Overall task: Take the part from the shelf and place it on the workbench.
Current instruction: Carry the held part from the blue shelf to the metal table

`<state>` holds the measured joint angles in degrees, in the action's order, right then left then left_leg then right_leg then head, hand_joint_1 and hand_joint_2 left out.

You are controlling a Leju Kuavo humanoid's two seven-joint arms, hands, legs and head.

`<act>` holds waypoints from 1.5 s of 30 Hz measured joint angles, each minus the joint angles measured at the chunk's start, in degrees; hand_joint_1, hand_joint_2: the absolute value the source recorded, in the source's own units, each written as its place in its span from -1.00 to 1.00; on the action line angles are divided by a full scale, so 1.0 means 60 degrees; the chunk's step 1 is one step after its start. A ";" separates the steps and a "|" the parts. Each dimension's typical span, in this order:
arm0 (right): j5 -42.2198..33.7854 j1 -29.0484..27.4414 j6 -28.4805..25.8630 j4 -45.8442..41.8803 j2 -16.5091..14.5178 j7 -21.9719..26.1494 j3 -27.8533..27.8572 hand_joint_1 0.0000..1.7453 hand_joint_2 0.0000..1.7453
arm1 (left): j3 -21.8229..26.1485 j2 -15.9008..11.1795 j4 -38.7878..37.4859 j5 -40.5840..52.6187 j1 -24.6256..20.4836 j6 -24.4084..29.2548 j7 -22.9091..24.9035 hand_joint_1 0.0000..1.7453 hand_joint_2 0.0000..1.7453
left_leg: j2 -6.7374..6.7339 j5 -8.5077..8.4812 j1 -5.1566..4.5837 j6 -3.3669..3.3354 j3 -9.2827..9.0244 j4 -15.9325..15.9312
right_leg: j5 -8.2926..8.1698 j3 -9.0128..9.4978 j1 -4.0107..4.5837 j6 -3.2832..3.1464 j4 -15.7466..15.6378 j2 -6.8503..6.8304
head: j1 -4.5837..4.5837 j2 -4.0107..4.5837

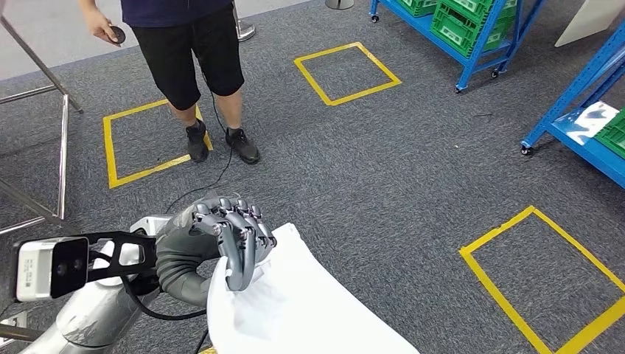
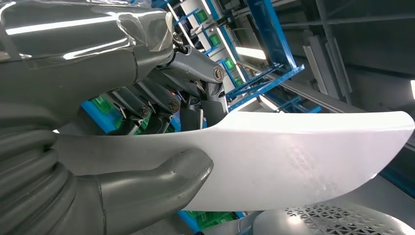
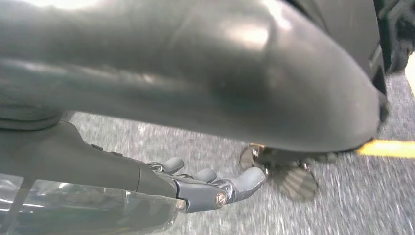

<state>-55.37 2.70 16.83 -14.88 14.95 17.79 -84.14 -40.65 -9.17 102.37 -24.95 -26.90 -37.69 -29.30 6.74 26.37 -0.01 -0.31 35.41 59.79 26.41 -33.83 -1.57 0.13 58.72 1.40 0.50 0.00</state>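
The part is a large white curved panel (image 1: 295,302), low in the head view. My left hand (image 1: 225,240) grips its upper edge, fingers curled over the top. In the left wrist view the white panel (image 2: 293,156) runs across the picture, pinched between my thick grey thumb (image 2: 161,181) and the darker fingers (image 2: 166,103). My right hand (image 3: 215,186) hangs above the grey carpet with its fingers apart and nothing in them.
A person in black shorts (image 1: 195,51) stands ahead on the grey carpet, holding a small dark object. Yellow tape squares (image 1: 346,72) mark the floor. Blue shelves with green bins (image 1: 464,22) stand at the far right; a metal frame (image 1: 63,147) is at the left.
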 joint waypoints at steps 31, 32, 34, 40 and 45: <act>-0.0796 -0.0544 -0.0451 -0.0931 0.0918 -0.0252 0.0042 -1.00 -1.00 | -0.0141 0.0159 -0.0066 -0.0059 0.0313 -0.0031 0.0053 0.90 1.00 | -0.0311 0.0105 0.0048 -0.0013 -0.0049 0.0098 | 0.0003 0.0005 0.0022 -0.0024 0.0032 -0.0103 | -0.0023 0.0000; -0.0796 -0.0563 -0.0459 -0.0956 0.0932 -0.0249 0.0041 -1.00 -1.00 | -0.0144 0.0159 -0.0066 -0.0067 0.0310 -0.0031 0.0058 0.90 1.00 | -0.0625 0.0354 0.0041 0.0015 0.0169 0.0570 | 0.0018 0.0025 0.0040 -0.0076 0.0028 -0.0196 | -0.0007 0.0000; -0.0787 -0.0597 -0.0475 -0.0984 0.0949 -0.0244 0.0037 -1.00 -1.00 | -0.0152 0.0158 -0.0075 -0.0097 0.0329 -0.0026 0.0082 0.90 1.00 | -0.0995 0.0939 0.0039 0.0038 0.0816 0.1883 | 0.0059 0.0040 0.0108 -0.0140 0.0031 -0.0402 | 0.0015 0.0000; -0.0750 -0.0564 -0.0402 -0.0992 0.0879 -0.0169 0.0022 -1.00 -1.00 | -0.0154 0.0087 -0.0107 -0.0141 0.0351 0.0029 0.0131 0.90 1.00 | -0.1621 0.0098 -0.0198 -0.0339 0.0164 0.0486 | 0.0193 0.0176 0.0295 -0.0230 0.0023 -0.1098 | 0.0008 0.0000; -0.0746 -0.0498 -0.0365 -0.0996 0.0820 -0.0158 -0.0001 -1.00 -1.00 | -0.0150 0.0043 -0.0094 -0.0159 0.0322 0.0082 0.0165 0.90 1.00 | -0.1538 -0.0126 -0.0322 -0.0515 -0.0296 -0.0376 | 0.0296 0.0270 0.0328 -0.0104 -0.0015 -0.1495 | 0.0007 0.0000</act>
<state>-59.85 -0.29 14.64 -20.86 19.87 16.84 -84.15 -41.56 -8.92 101.81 -25.91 -24.97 -37.20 -28.32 -2.49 25.61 -1.95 -3.41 33.64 57.54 28.18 -32.21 0.39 -0.49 58.63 -7.57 0.54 0.00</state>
